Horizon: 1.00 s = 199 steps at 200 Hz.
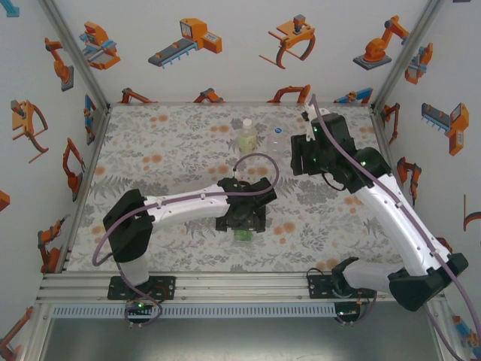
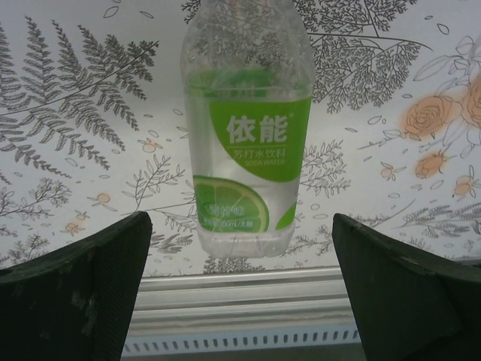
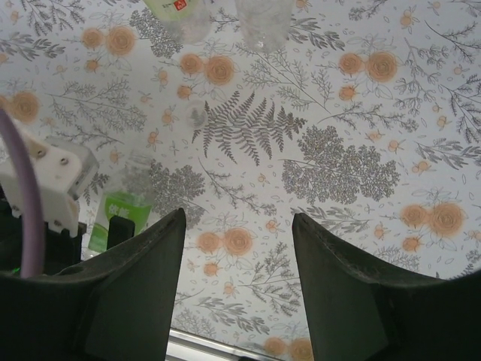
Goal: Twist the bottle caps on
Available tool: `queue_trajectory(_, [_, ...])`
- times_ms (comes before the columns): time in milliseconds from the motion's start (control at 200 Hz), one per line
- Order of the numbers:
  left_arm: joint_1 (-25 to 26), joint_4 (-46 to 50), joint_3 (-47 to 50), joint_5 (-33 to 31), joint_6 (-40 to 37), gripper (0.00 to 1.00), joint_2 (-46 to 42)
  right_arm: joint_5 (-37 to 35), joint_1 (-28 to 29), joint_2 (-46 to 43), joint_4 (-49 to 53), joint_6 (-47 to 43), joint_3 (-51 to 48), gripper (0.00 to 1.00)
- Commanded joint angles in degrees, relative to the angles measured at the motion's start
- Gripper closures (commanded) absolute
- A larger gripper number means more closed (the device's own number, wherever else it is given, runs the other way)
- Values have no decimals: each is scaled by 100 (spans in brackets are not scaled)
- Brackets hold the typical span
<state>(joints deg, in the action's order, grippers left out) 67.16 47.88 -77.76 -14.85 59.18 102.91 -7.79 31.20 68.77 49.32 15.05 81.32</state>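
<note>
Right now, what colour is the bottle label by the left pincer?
Bright green label, clearest in left wrist view.

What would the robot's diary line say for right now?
left claw: open, over lying green-label bottle | right claw: open, empty | pale-label bottle, clear bottle: standing at back

We are looking into a robotics lab test cell. White walls [image 1: 225, 75] printed with orange robot-arm cartoons [image 1: 186, 39] box in a desk [image 1: 165, 158] under a floral cloth. Aluminium posts [image 1: 79, 53] frame the corners, and a slotted aluminium rail [image 1: 240, 289] at the near edge carries two bolted arm bases [image 1: 143, 288].
</note>
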Motion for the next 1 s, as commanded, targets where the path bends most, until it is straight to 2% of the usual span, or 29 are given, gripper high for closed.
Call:
queue_trajectory(0, [56,-265,47,141,186,4,209,-32,-35,-182,-104,91,-222,44])
queue_trajectory(681, [61,-580,299,343,432,20,941,71,-44,-929,-120,444,-965,44])
queue_trajectory(866, [53,-608,298,389,428,32,973,120,-44,-1057,-115,482,-1108,44])
queue_trajectory(991, [65,-692,337,409,378,45,893,95,-43,-1071,-27,508,-1108,44])
